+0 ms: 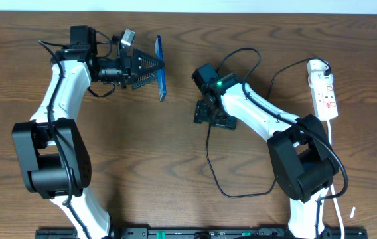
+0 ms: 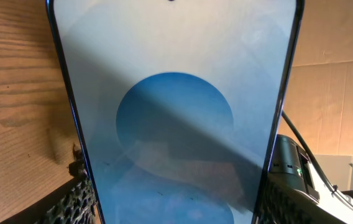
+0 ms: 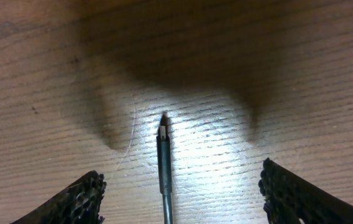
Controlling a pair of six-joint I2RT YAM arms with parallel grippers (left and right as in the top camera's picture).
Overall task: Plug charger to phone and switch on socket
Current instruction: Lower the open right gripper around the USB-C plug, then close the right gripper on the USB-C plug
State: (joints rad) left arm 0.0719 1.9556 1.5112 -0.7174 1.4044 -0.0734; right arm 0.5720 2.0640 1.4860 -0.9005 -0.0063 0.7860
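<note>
My left gripper (image 1: 150, 68) is shut on the phone (image 1: 162, 83), holding it up on its long edge above the table. In the left wrist view the blue screen of the phone (image 2: 176, 124) fills the frame between the two fingers (image 2: 77, 199). My right gripper (image 1: 205, 113) hangs low over the table, open. The charger (image 3: 163, 155) lies flat between the right gripper's (image 3: 176, 199) spread fingertips (image 3: 294, 199), untouched, its small plug tip pointing away. Its thin black cable (image 1: 210, 159) loops toward the front. The white socket (image 1: 325, 93) lies at the far right.
A black plug sits in the socket's far end, and a white lead (image 1: 334, 192) runs from the socket to the front edge. Thicker black robot cables (image 1: 241, 53) arch behind the right arm. The wooden table (image 1: 142, 166) shows between the arms.
</note>
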